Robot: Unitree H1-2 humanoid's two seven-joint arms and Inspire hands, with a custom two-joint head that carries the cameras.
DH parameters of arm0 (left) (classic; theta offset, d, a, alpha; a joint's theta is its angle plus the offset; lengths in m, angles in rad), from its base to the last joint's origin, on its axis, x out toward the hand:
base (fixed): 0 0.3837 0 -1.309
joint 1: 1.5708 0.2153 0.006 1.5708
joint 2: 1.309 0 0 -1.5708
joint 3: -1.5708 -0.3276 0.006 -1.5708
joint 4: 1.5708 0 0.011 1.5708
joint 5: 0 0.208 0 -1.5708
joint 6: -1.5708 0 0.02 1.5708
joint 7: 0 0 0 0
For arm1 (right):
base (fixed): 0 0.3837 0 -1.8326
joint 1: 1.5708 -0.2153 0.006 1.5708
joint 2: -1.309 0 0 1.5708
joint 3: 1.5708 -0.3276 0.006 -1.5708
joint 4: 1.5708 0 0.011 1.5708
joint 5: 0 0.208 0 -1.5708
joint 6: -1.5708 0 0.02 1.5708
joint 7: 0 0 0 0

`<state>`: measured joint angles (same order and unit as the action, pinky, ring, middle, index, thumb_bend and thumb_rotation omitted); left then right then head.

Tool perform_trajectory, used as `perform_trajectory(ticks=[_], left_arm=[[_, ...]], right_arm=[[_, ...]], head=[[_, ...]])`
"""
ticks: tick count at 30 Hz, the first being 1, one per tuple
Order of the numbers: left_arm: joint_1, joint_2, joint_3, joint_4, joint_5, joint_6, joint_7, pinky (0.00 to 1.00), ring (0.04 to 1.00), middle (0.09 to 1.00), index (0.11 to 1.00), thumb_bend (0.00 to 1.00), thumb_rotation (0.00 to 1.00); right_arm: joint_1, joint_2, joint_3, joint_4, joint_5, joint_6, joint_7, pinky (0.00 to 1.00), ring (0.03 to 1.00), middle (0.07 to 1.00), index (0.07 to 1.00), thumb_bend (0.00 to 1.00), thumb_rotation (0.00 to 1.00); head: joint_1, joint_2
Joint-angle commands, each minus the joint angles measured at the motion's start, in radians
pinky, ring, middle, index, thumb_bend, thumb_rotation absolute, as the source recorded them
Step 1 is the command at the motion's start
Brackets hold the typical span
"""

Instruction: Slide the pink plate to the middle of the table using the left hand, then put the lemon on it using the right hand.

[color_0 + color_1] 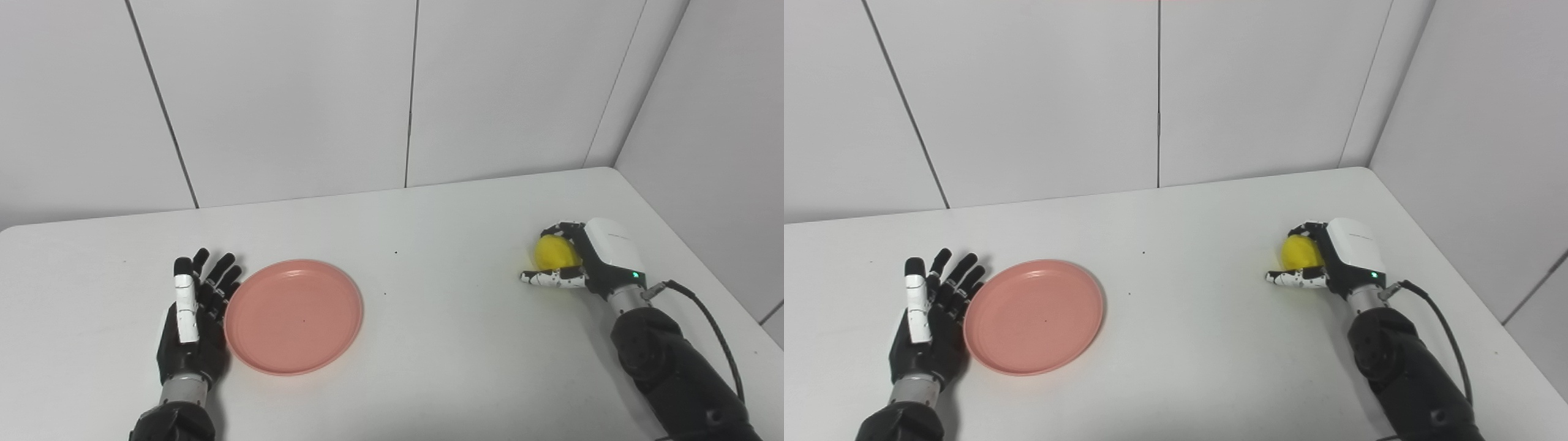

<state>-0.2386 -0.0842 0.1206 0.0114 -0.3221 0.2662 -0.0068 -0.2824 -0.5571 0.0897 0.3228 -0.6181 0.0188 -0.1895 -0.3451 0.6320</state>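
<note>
Lemon [554, 252]: small, firm, rounded, likely to roll; right robot hand [582, 260] wrapped round it, right side of worktop [429, 343]. Pink plate [293, 315]: shallow, light, rigid, apparently slick, best nudged at its rim; left of centre, left robot hand [195, 318] spread flat beside it. Worktop white, smooth; walls pale panels
</note>
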Motion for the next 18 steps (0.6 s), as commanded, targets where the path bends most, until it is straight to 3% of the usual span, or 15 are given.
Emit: perform_trajectory(ticks=[1,4,9,14,18], left_arm=[[-0.003,-0.009,-0.008,-0.021,-0.003,0.009,-0.001,0.94,0.888,0.868,0.942,0.82,0.82],[-0.004,-0.009,-0.007,-0.015,-0.004,0.008,-0.003,0.94,0.888,0.869,0.939,0.82,0.82],[-0.004,-0.011,-0.013,-0.02,0.003,0.009,0.001,0.93,0.887,0.866,0.944,0.82,0.82],[-0.003,-0.015,-0.017,-0.023,0.006,0.008,0.004,0.94,0.894,0.871,0.956,0.81,0.83],[-0.003,-0.027,-0.015,-0.026,-0.001,0.012,0.011,0.94,0.892,0.863,0.952,0.81,0.81]], right_arm=[[-0.001,-0.018,0.011,-0.027,0.001,-0.006,0.037,0.25,0.309,0.386,0.465,0.56,0.4],[-0.002,-0.022,0.011,-0.058,-0.006,-0.017,0.037,0.26,0.317,0.397,0.477,0.55,0.39],[-0.018,-0.029,0.009,-0.106,-0.002,-0.048,0.035,0.18,0.227,0.304,0.389,0.55,0.39],[-0.032,-0.028,-0.006,-0.19,-0.004,-0.028,0.058,0.17,0.222,0.302,0.391,0.54,0.4],[-0.052,-0.032,-0.01,-0.252,0.001,-0.054,0.067,0.17,0.222,0.299,0.377,0.55,0.36]], head=[[0.003,-0.001],[0.005,-0.001],[0.014,-0.001],[0.023,-0.003],[0.035,-0.005]])
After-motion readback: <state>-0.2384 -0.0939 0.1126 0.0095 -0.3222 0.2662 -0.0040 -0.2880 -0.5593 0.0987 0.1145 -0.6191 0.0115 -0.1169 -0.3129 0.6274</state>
